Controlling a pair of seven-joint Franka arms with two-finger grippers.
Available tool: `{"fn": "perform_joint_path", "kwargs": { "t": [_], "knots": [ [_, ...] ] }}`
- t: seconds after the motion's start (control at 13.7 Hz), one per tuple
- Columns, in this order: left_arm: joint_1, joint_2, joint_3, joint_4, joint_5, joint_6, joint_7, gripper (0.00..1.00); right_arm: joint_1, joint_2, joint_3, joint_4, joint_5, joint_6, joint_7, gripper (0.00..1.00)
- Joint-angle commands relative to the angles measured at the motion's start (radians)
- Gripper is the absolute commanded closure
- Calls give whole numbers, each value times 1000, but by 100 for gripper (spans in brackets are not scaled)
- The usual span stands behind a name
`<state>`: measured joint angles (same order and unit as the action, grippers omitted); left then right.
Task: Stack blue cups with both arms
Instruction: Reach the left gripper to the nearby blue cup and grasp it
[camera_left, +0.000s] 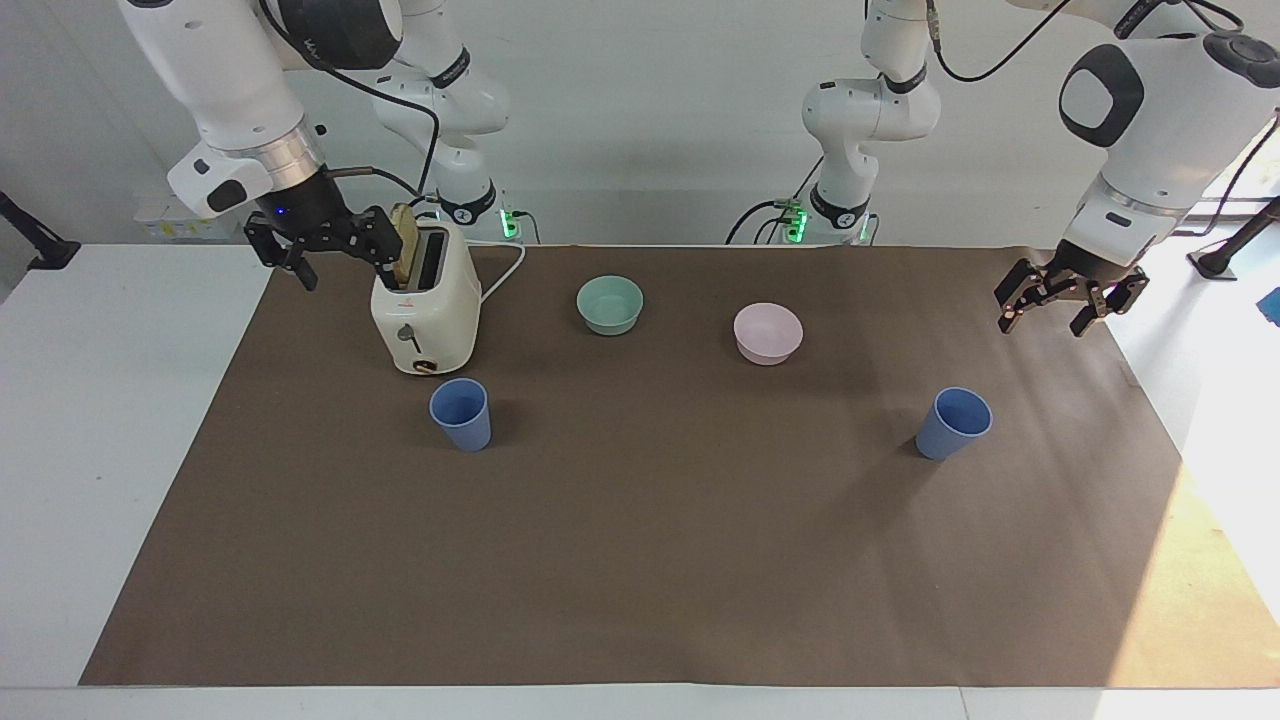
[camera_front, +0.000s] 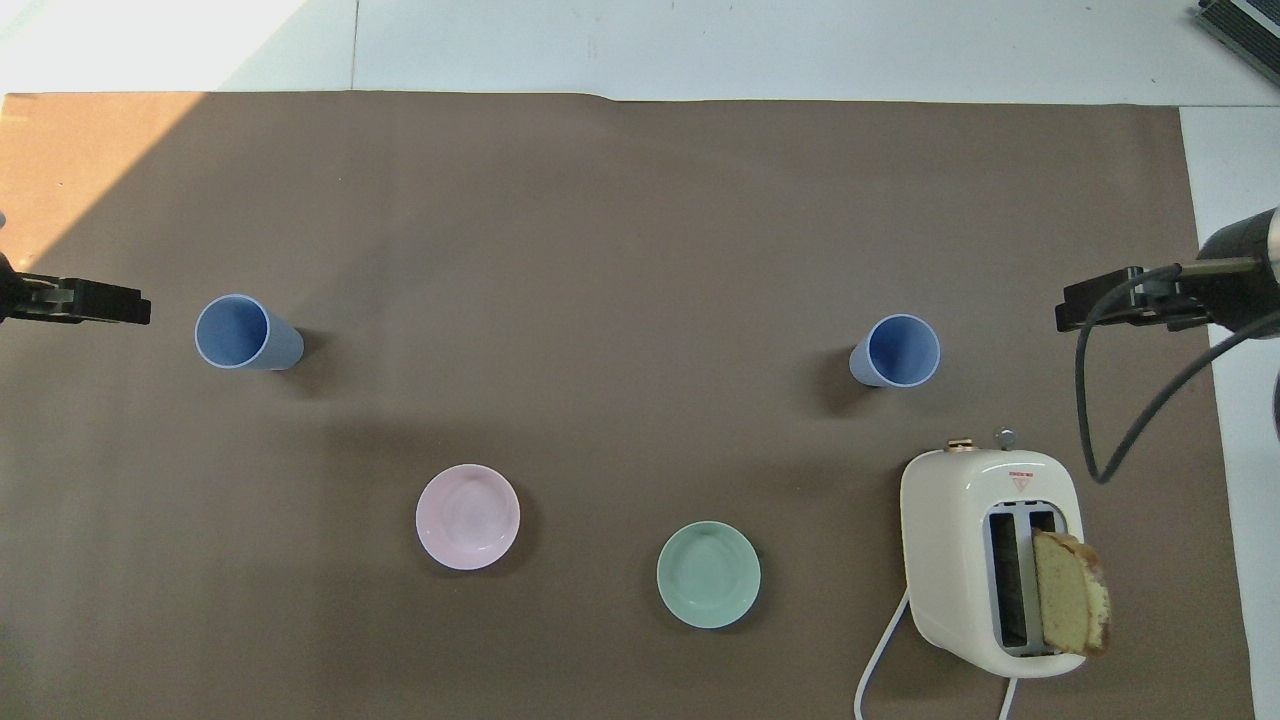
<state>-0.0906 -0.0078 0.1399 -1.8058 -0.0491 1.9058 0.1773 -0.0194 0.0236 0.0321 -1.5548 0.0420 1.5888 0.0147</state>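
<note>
On the desk, the toaster stands nearest the robots with the right gripper raised beside it, fingers spread and empty, one blue cup just farther out, the other blue cup well apart toward the left arm's end, where the left gripper hangs spread and empty.
</note>
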Motion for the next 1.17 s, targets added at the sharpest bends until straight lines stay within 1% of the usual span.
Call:
{"fn": "perform_joint_path", "kwargs": {
  "t": [0.0,0.22,0.37,0.58,0.73,0.88,1.02,1.1],
  "knots": [
    [17,43,-9,-46,-25,84,25,0,-10,-18,5,-18,13,16,16,0],
    [22,98,-9,-55,-26,171,25,0,-10,-18,5,-18,13,16,16,0],
    [32,152,-9,-64,-28,219,27,0,-10,-18,5,-18,13,16,16,0],
    [32,167,-11,-118,-34,298,34,1,-10,-18,5,-19,13,16,13,0],
    [35,170,-10,-142,-87,311,37,10,-10,-19,5,-19,12,16,14,0],
    [34,178,-9,-179,-101,355,39,14,-10,-18,5,-19,12,16,11,0],
    [32,192,-11,-193,-103,374,41,25,-10,-18,5,-19,12,16,11,0],
    [32,195,-11,-198,-103,377,54,33,-10,-18,5,-19,12,16,13,0]
  ]
}}
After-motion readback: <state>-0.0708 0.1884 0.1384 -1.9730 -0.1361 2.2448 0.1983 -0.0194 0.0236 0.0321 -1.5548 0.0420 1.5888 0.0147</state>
